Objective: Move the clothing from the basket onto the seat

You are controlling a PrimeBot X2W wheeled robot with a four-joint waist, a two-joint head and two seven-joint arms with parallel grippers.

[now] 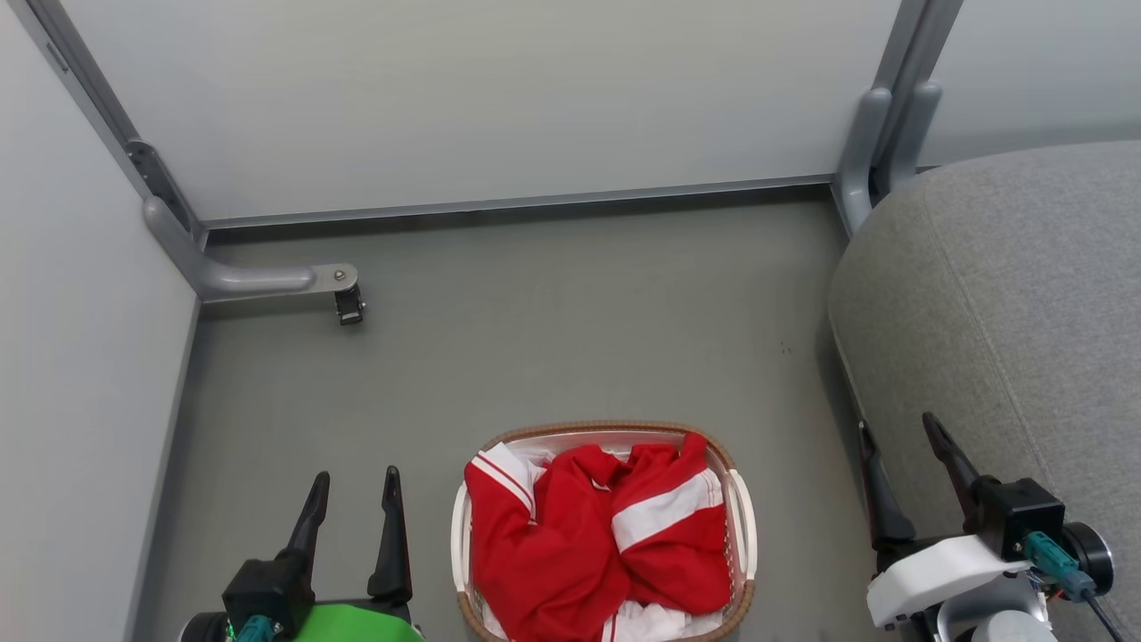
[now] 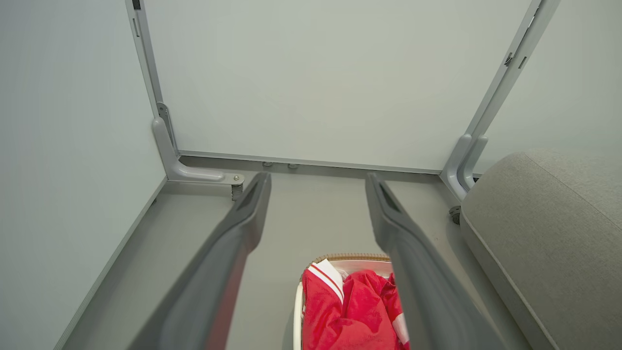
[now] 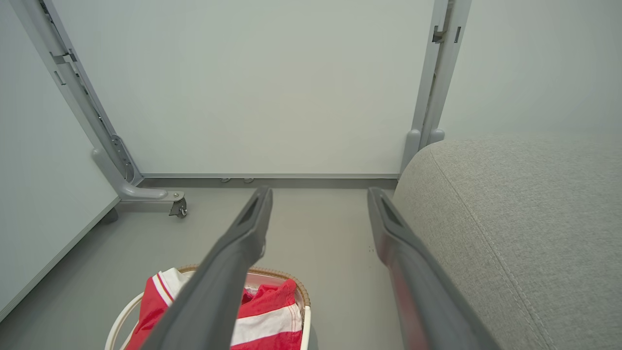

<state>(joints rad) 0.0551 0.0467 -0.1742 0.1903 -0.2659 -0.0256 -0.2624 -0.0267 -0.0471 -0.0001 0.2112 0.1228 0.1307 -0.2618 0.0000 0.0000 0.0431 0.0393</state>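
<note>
The red clothing (image 1: 588,535) with white bands lies heaped in the cream basket (image 1: 742,526) on the grey floor, bottom centre of the head view. The grey seat (image 1: 1007,303) fills the right side. My left gripper (image 1: 355,486) hangs open to the left of the basket, nothing between its fingers. My right gripper (image 1: 900,432) is open too, to the right of the basket, in front of the seat's edge. The left wrist view shows the clothing (image 2: 350,311), the basket (image 2: 340,257) and the seat (image 2: 544,233); the right wrist view shows the clothing (image 3: 267,321), the basket (image 3: 286,277) and the seat (image 3: 510,214).
Pale partition panels wall the space behind and on the left. A grey metal foot with a caster (image 1: 348,308) juts onto the floor at the back left, and an upright post (image 1: 869,152) stands by the seat's back corner. Bare grey floor (image 1: 553,321) lies beyond the basket.
</note>
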